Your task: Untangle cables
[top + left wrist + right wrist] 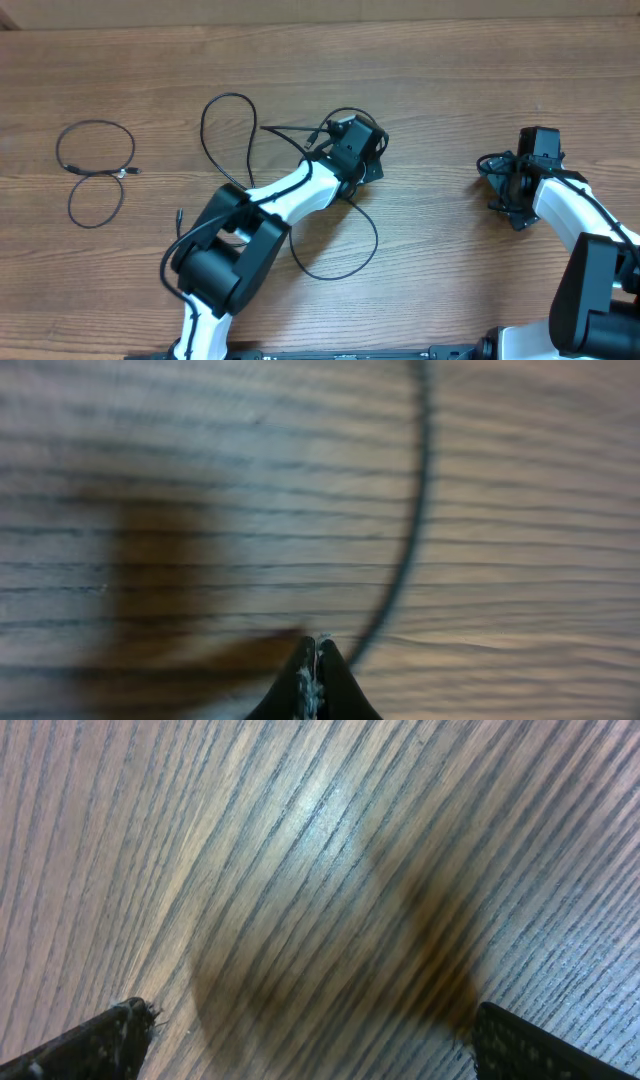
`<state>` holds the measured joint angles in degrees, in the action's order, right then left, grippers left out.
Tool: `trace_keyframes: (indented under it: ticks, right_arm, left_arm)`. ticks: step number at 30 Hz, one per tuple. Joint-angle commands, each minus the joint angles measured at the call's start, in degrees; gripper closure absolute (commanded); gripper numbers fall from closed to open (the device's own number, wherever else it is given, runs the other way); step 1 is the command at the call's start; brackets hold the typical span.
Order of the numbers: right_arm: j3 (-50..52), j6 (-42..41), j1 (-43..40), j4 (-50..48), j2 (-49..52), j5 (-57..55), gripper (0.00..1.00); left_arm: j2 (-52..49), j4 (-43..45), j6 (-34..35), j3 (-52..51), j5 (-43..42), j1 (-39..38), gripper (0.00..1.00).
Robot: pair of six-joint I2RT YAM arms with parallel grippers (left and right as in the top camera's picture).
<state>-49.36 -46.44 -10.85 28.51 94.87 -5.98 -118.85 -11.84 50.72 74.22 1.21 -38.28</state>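
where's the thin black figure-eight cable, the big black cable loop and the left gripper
thin black figure-eight cable (pixel 96 122), overhead view, top of upper loop
big black cable loop (pixel 228 96), overhead view, top of arc
left gripper (pixel 316 648), left wrist view, between closed fingertips

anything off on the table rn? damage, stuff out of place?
Nothing stands out. One cable lies apart at far left in a figure-eight. The other cables loop and cross around the left arm. Left tool is shut beside a cable strand, and right tool is open over the table. No visible damage.
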Motion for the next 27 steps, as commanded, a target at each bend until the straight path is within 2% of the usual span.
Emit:
trace_keyframes:
  ticks: [1, 4, 8, 11, 14, 21, 27]
  right_arm:
    - [0.13, 0.42, -0.09, -0.13, -1.01, -0.37, 0.0]
    - [0.13, 0.42, -0.09, -0.13, -1.01, -0.37, 0.0]
    - [0.13, 0.44, -0.09, -0.13, -1.01, -0.37, 0.0]
    - [0.13, 0.42, -0.09, -0.13, -1.01, -0.37, 0.0]
    - [0.13, 0.42, -0.09, -0.13, -1.01, -0.37, 0.0]
    - [0.13, 0.42, -0.09, -0.13, -1.01, -0.39, 0.0]
    - [0.13, 0.42, -0.09, -0.13, -1.01, -0.37, 0.0]
  left_arm:
    - [-2.01, 0.42, 0.74, -0.31, 1.29, -0.11, 0.96]
    - [-2.03, -0.66, 0.7, -0.31, -1.42, -0.26, 0.96]
    - [-2.03, -4.5, 0.37, -0.31, -11.15, -0.39, 0.96]
    - [-2.03, -9.31, -5.33, -0.31, -20.76, -0.39, 0.95]
    - [-2.03, -13.09, -11.37, -0.31, -26.49, -0.39, 0.96]
    - [-1.99, -24.17, -15.89, 0.85, -26.8, -0.04, 0.96]
    - [-1.99, -36.3, -19.71, 8.15, -24.33, 0.11, 0.96]
